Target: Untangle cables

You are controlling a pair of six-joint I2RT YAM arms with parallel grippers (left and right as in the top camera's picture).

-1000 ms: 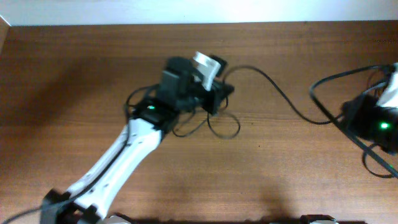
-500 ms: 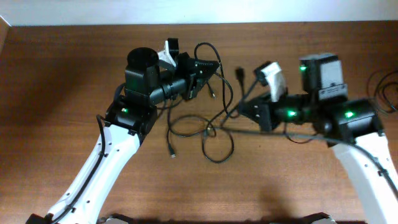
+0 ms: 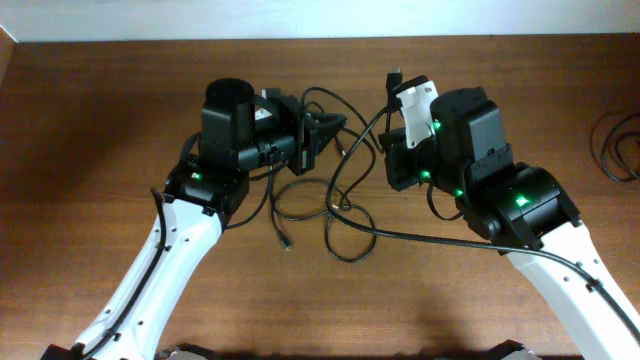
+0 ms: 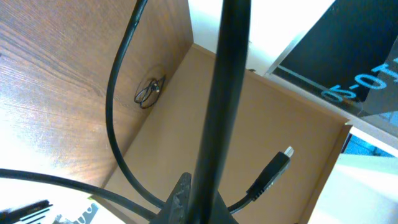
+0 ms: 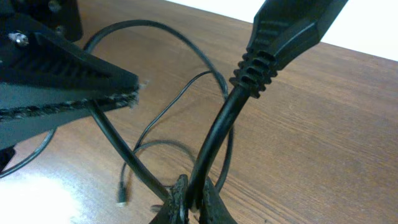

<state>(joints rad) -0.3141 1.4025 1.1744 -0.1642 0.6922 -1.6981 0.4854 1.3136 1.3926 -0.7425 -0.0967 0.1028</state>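
Black cables [image 5: 217, 134] clamped in left tool [image 4: 188, 200], right tool [image 5: 186, 198] (tightly).

— What is everything standing on?
— A table [image 3: 90, 110] of reddish-brown wood, its grain running side to side seen from above. A patch of glare [image 4: 37, 149] lies on it in the left wrist view.
— And behind it?
— A white wall [image 3: 300, 15] runs along the far edge. Off one end there is a plain brown panel [image 4: 205, 118], perhaps cardboard, and a dark board [image 4: 336, 56] with pale blue lettering.
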